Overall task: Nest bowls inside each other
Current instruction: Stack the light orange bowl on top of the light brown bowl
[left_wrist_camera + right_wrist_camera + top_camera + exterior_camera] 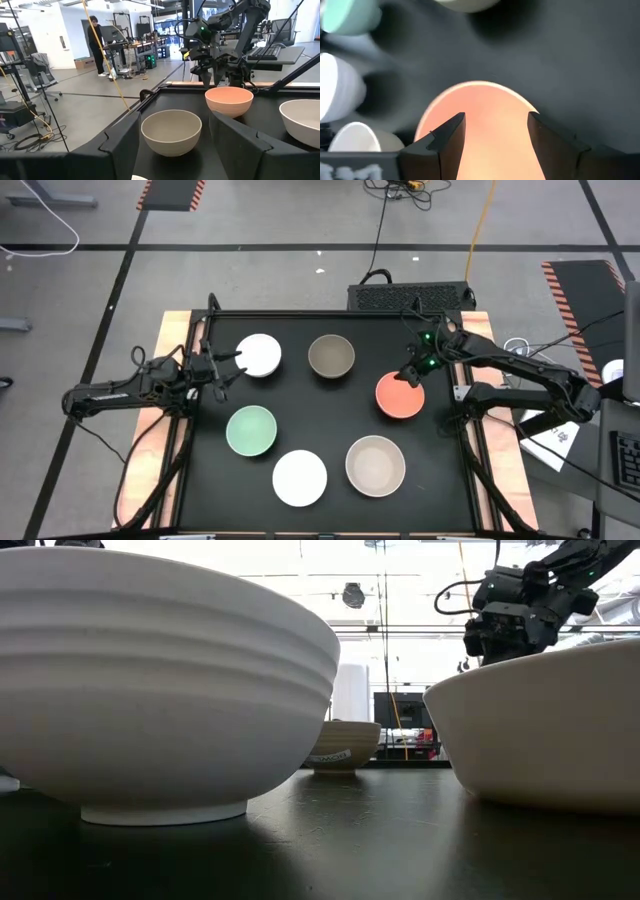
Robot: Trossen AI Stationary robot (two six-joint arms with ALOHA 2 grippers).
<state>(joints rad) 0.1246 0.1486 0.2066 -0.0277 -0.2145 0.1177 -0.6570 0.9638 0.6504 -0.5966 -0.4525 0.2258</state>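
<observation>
Six bowls stand upright on the black table top (330,420). At the far side are a white bowl (259,355) and an olive-grey one (331,356), with an orange-coral one (400,396) at the right. Nearer are a mint green bowl (251,430), a second white bowl (300,477) and a beige one (375,465). My left gripper (228,370) is open, level, just left of the far white bowl and pointing toward the olive-grey bowl (171,131). My right gripper (410,376) is open and points down over the far part of the orange-coral bowl (490,135). I see no touch.
The table top has a raised black rim (330,313) and wooden side strips (170,380). A black box (410,296) stands behind the far edge. Beyond the table is a room with desks, cables and a person (96,45).
</observation>
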